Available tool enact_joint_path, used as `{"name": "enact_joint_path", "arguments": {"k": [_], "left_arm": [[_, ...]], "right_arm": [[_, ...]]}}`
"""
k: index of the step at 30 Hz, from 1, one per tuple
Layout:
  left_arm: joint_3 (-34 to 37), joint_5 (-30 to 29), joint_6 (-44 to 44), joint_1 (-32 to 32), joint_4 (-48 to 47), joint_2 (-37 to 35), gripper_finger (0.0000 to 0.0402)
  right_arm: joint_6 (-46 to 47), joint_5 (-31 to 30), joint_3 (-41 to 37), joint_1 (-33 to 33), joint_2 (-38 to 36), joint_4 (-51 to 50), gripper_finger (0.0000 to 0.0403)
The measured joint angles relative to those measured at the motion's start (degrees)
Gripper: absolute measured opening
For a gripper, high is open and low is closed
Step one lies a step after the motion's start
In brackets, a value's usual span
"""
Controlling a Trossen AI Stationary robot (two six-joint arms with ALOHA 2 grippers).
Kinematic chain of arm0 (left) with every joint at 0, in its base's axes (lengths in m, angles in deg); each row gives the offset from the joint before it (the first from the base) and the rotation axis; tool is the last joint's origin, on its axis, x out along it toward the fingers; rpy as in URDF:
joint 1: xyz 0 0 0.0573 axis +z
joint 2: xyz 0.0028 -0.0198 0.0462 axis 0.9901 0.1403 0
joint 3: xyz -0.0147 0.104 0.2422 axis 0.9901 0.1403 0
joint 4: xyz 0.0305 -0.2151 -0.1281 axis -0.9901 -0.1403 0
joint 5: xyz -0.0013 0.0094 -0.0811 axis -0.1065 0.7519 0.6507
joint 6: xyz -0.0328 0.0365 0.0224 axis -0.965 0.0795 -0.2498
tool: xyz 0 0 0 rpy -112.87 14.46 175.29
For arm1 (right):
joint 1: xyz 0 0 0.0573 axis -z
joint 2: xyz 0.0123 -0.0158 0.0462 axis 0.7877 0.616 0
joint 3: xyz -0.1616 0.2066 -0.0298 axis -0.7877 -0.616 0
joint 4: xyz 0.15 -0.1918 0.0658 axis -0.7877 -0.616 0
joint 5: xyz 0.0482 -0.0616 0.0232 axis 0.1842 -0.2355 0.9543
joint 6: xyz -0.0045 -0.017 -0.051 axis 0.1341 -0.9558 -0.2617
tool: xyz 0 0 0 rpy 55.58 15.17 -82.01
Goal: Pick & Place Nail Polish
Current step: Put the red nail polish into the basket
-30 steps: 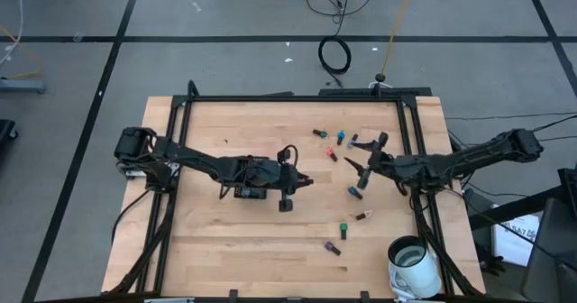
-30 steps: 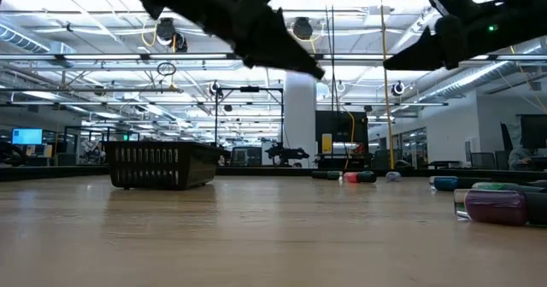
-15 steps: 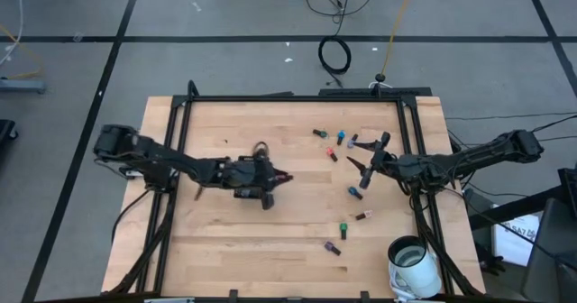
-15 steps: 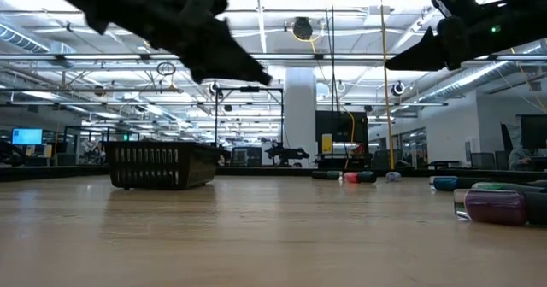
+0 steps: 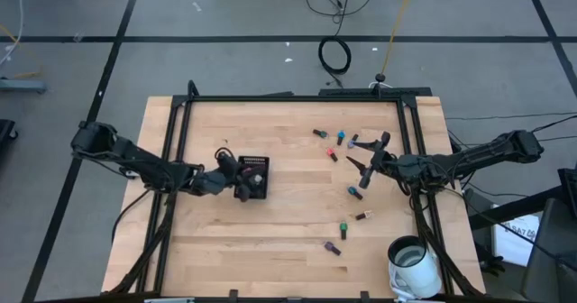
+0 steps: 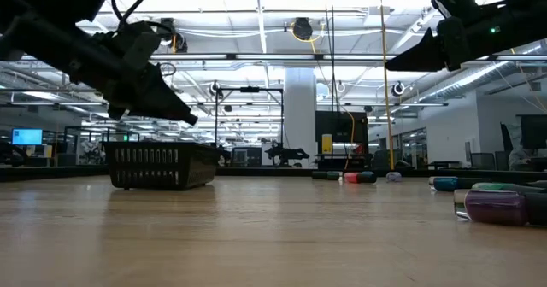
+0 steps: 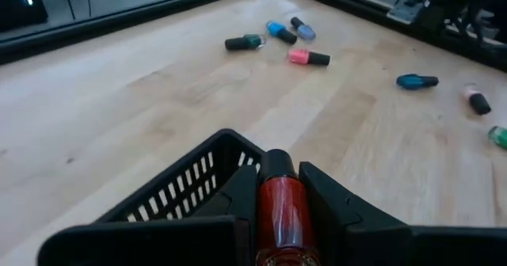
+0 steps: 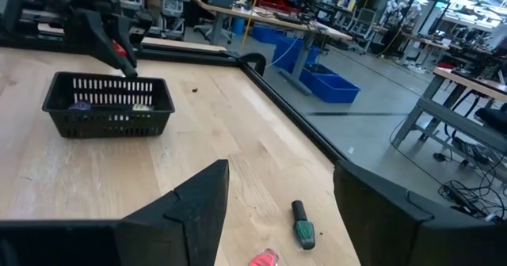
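My left gripper (image 7: 277, 177) is shut on a red nail polish bottle (image 7: 281, 212) with a dark cap. It hovers over the black slotted tray (image 5: 255, 179), close above the tray's rim (image 7: 207, 161). Several other nail polish bottles lie on their sides on the right half of the table, among them a teal one (image 5: 341, 137), a blue one (image 5: 354, 192) and a green one (image 5: 343, 229). My right gripper (image 5: 353, 154) stands open above those bottles, level, with nothing between its fingers (image 8: 194, 207). My left gripper pinches the red glass body (image 7: 283, 218) of the bottle between its two fingers. The bottle lies along the fingers, its dark cap (image 7: 277, 165) sticking out past the fingertips. The fingers slant down from the table's left side. The bottle is lifted clear, above the tray.
The tray (image 8: 107, 104) has a few small bottles in it. A white cup (image 5: 413, 265) stands at the near right corner. Black frame rails (image 5: 180, 123) run along the table's left, far and right sides. Bare wood lies in front of the tray.
My left gripper has drawn back toward the table's left edge and sunk, rolling about its own line, with the red bottle still between its fingers. It has uncovered the tray and now hangs over it. My right gripper has kept still.
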Motion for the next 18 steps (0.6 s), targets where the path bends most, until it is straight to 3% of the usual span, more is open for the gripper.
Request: {"name": "enact_joint_path", "arguments": {"k": [18], "left_arm": [[0.05, -0.91, 0.57, -0.57, 1.37, 1.33, 0.0060]], "right_arm": [[0.02, 0.00, 0.00, 0.00, -0.01, -0.04, 0.0215]]}}
